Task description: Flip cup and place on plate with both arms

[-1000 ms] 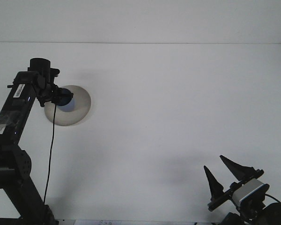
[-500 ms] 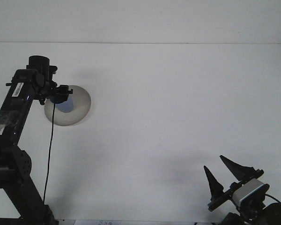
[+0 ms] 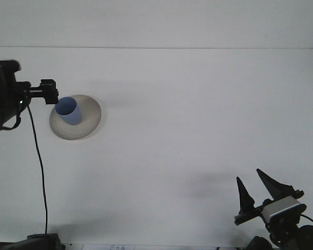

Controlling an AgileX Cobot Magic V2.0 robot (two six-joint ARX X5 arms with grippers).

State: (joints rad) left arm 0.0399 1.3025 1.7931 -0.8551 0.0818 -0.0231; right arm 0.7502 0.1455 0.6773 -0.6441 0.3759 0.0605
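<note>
White table [image 3: 188,114] holds plate [image 3: 88,130] (cup [image 3: 69,111] upright), left tool [image 3: 47,94] half-hidden.

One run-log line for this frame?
cup: upright on plate | left pincer: beside cup, apart | right pincer: open, idle near-right

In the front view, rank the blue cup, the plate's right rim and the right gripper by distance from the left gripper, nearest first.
1. Blue cup: just right of the left gripper, standing on the plate.
2. Plate's right rim: farther right, beyond the cup.
3. Right gripper: far across the table, at the bottom right corner.
</note>
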